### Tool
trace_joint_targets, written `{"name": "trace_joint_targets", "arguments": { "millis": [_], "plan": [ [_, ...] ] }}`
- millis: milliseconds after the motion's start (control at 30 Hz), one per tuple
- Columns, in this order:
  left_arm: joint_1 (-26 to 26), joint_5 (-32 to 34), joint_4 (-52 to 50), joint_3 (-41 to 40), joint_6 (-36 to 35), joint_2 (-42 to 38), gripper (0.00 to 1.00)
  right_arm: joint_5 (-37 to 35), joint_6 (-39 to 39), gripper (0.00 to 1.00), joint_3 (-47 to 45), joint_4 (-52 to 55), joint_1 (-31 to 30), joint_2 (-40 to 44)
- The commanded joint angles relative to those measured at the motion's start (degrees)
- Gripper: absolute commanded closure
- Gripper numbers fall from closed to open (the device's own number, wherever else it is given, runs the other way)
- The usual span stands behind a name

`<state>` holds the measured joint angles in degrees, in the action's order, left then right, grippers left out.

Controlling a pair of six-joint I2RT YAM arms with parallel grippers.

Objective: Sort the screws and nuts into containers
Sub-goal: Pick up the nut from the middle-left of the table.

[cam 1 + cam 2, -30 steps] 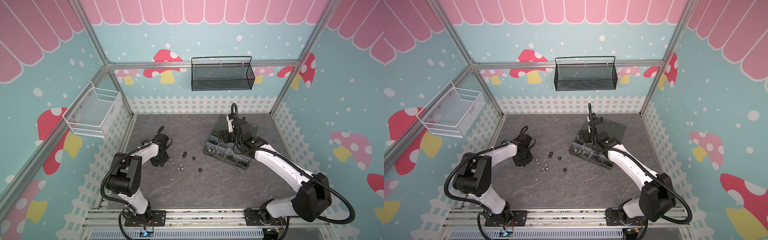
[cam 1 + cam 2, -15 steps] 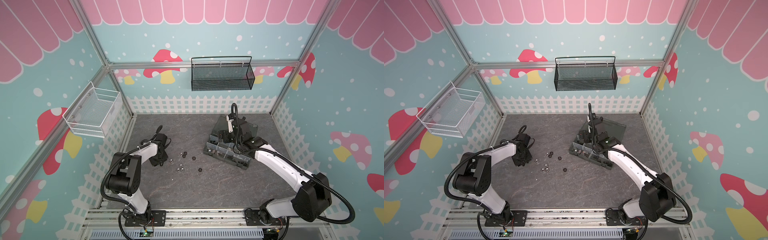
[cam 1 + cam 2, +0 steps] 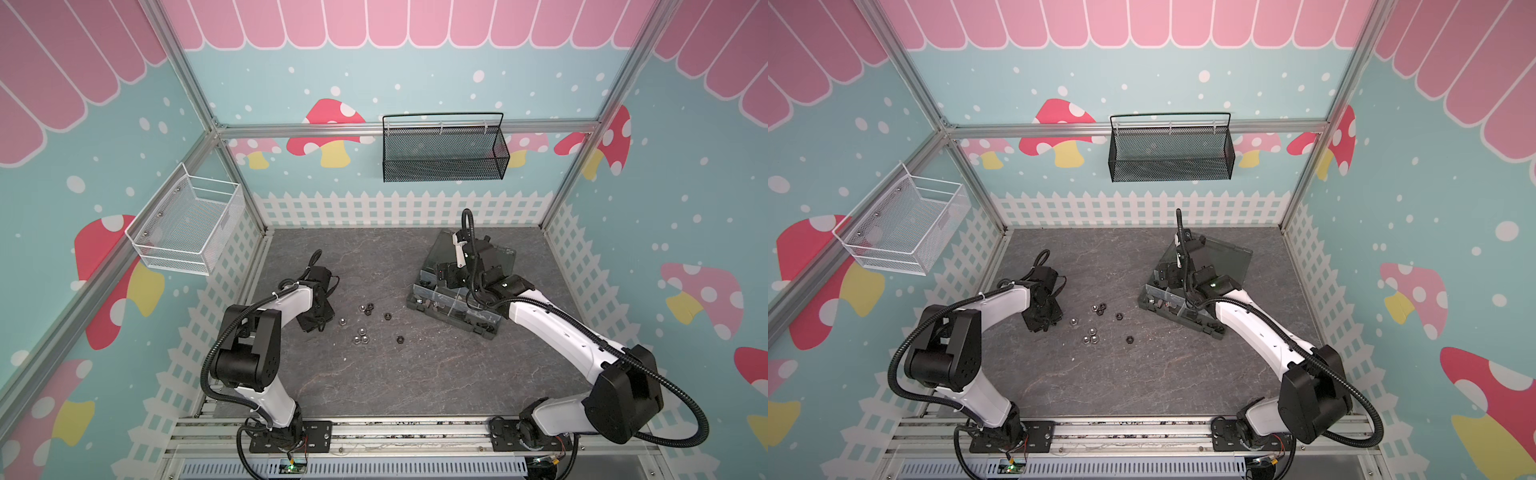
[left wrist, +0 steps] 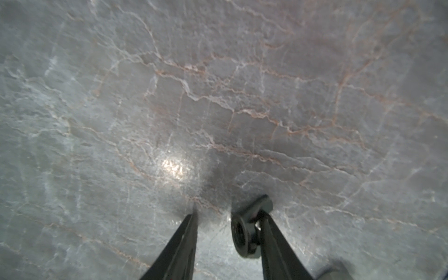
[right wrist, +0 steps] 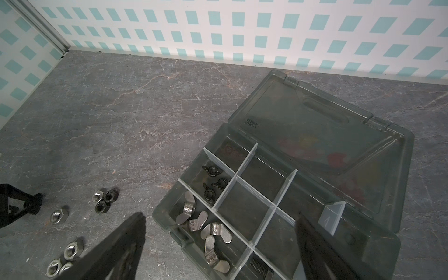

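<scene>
Working over open tabletop [image 3: 395,374], fence walls [image 3: 395,208] well clear. Organizer box [image 5: 315,135] lies skewed to the walls, lid open; my right gripper [image 5: 220,215] spread wide above its cells [image 5: 244,206]. Left gripper [image 4: 228,215] released: black nut [image 4: 242,232] stands on edge against one finger [image 4: 274,242], bore facing the gap.

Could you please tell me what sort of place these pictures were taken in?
Most likely a staged robot test cell: two white-and-black robot arms bolted to a metal rail, silver aluminium frame posts holding mushroom-printed wall panels, and a grey stone-pattern tabletop.
</scene>
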<state>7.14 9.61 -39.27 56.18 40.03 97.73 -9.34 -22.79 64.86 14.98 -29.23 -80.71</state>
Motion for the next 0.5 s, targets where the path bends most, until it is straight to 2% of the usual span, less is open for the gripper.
{"name": "trace_joint_targets", "arguments": {
  "millis": [0, 300, 467],
  "plan": [
    [-0.88, 0.57, -0.53, -1.08, -0.88, 1.46, 0.54, 0.27, -0.55, 0.03, -0.43, -0.67, 0.17, 0.48],
    [-1.51, 0.41, -0.49, -0.9, -1.53, 1.78, 0.56, -0.37, -0.52, 0.03, 0.33, -0.51, 0.19, 1.03],
    [-1.6, 0.02, -0.4, -1.08, -1.39, 2.1, 0.62, -0.06, -0.57, 0.03, 0.68, -0.51, 0.2, 0.36]
  ]
}}
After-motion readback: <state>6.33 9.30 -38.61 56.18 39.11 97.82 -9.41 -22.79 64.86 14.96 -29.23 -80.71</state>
